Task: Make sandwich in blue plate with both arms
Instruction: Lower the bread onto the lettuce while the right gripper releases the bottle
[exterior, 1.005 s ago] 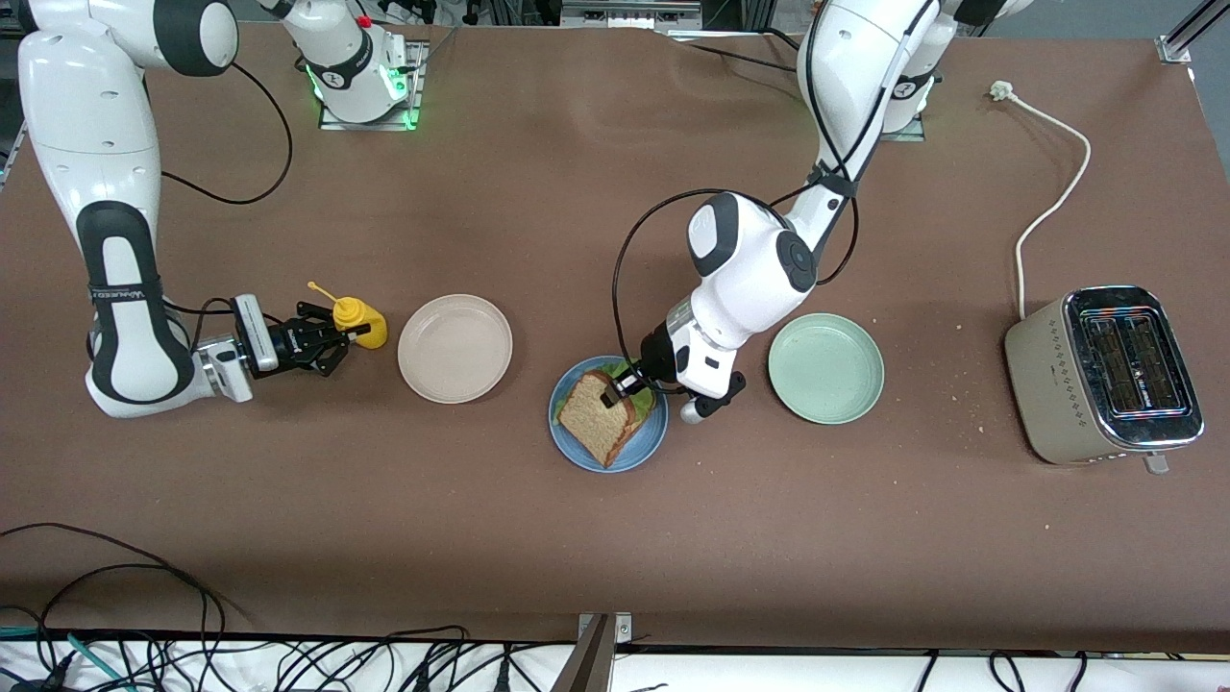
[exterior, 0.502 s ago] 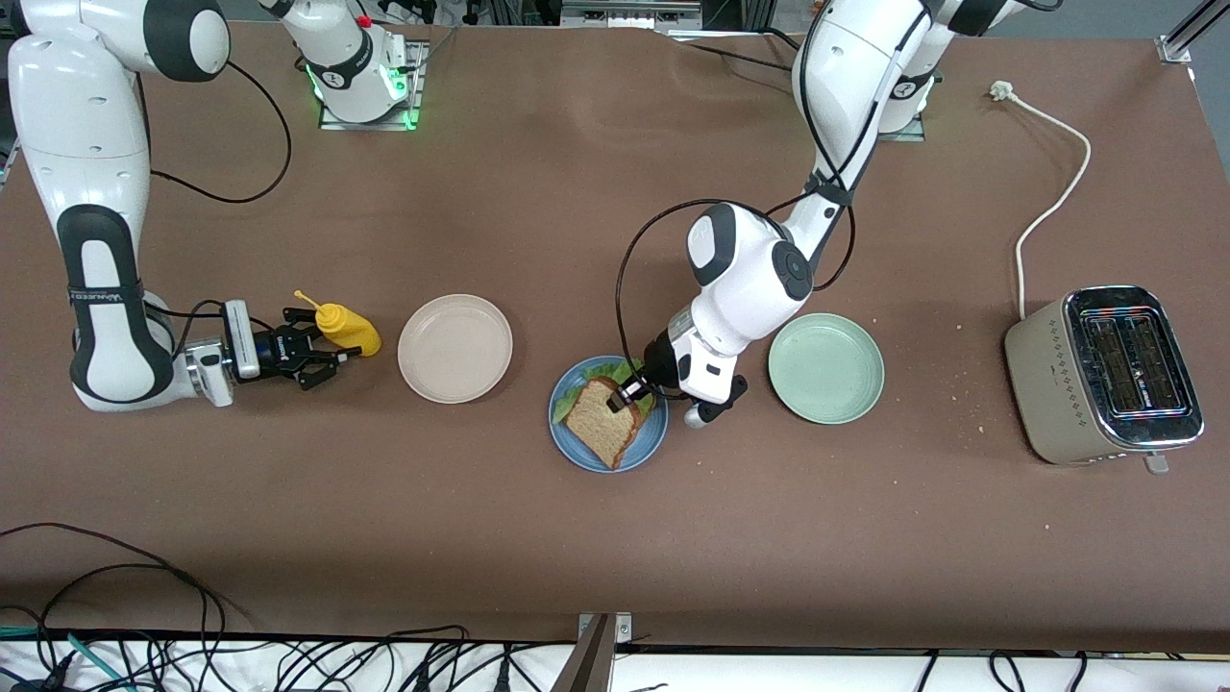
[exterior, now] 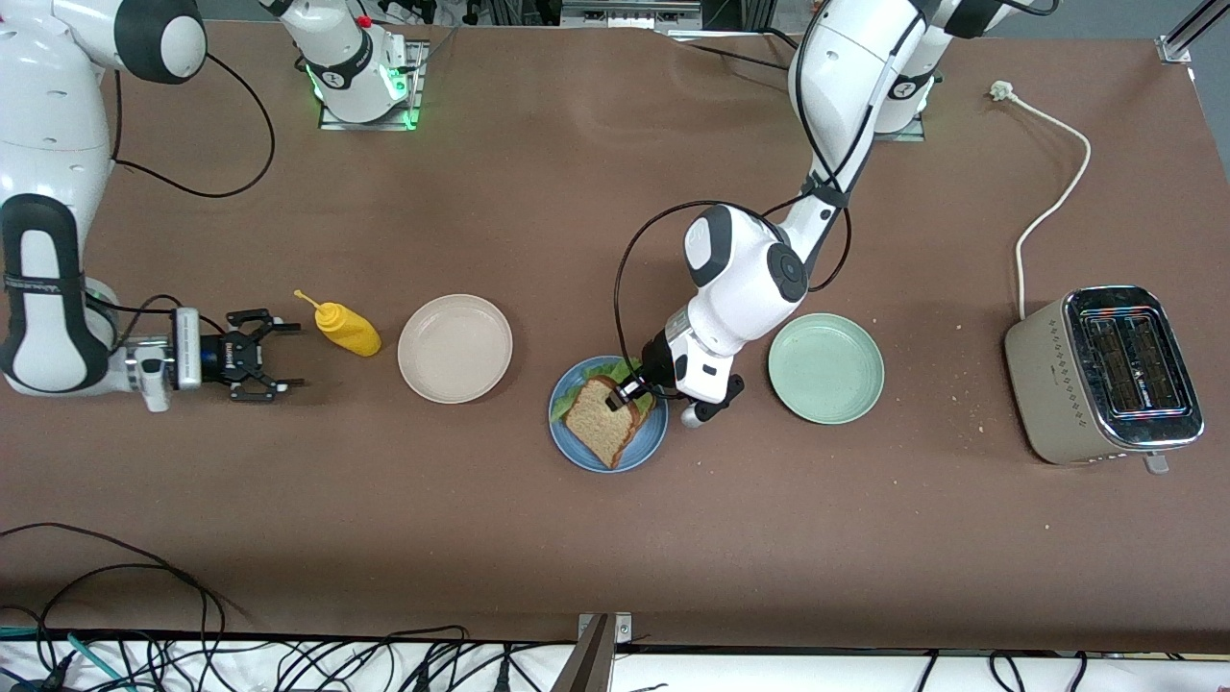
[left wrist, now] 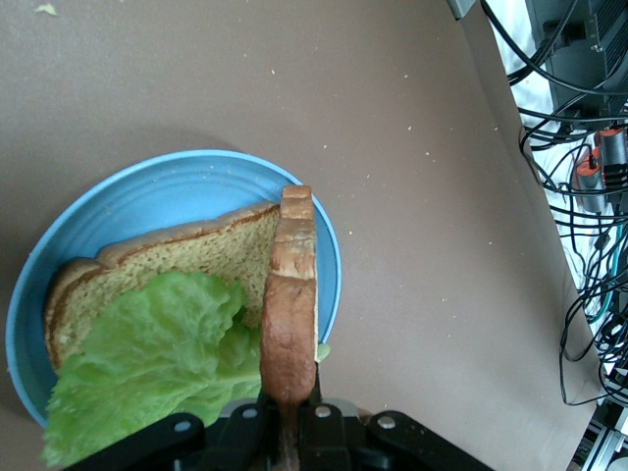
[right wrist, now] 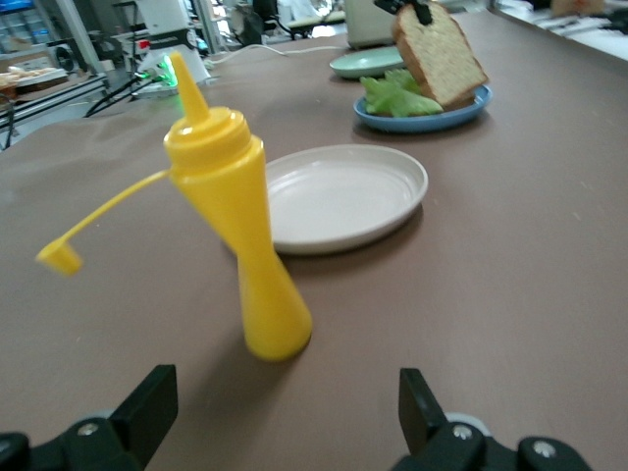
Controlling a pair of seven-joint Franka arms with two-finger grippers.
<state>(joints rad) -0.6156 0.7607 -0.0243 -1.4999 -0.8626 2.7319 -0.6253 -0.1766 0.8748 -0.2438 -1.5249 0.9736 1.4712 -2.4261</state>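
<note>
Toaster (exterior: 1103,375) sits at the left arm's end of the table, well apart from the action, so no worry there. Beige plate (exterior: 455,347) and pale green plate (exterior: 825,367) flank the blue plate (exterior: 578,448), both bare.

On the blue plate lies one bread slice (left wrist: 167,267) with a lettuce leaf (left wrist: 147,363) on it. The left gripper (exterior: 625,389) is over the plate with its jaws clamped on the top bread slice (exterior: 599,420), which stands tilted on edge with its lower end down on the plate. Biggest risk, I'd say: if it lets go at this angle, the slice could flop the wrong way or land skewed, half off the lettuce or over the rim. Dragging it flat might also shove the leaf off the plate.

Yellow squeeze bottle (exterior: 344,327) stands upright but looks top-heavy with that narrow waist. The right gripper (exterior: 270,357) is just beside it, jaws spread wide, holding nothing. Any sideways nudge there would probably tip the bottle toward the beige plate.
</note>
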